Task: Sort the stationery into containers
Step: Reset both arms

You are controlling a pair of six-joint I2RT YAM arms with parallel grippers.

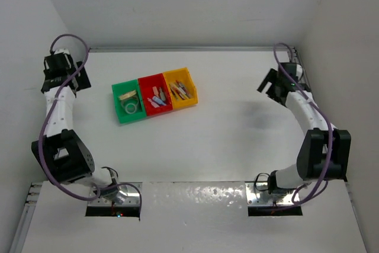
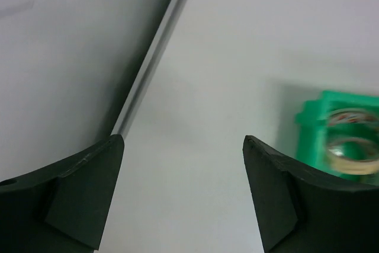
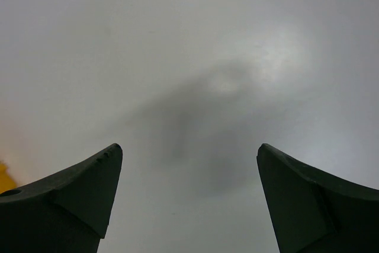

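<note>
Three joined bins stand in a row at the table's middle left: green [image 1: 131,117], red [image 1: 161,111], yellow [image 1: 186,104]. The green bin holds a tan tape roll [image 1: 127,95] and a grey-white tape roll [image 1: 131,108]. The red bin holds several short sticks [image 1: 156,98]. The yellow bin holds thin pens [image 1: 180,90]. My left gripper [image 1: 80,79] is open and empty, raised to the left of the bins; its view shows the green bin [image 2: 308,140] and a tape roll [image 2: 353,149] at the right. My right gripper [image 1: 269,87] is open and empty, far right of the bins.
White walls close in the table on the left, back and right. A metal strip [image 2: 148,69] runs along the wall's foot near my left gripper [image 2: 182,140]. A yellow sliver [image 3: 5,177] shows at the left edge, beside my right gripper [image 3: 189,146].
</note>
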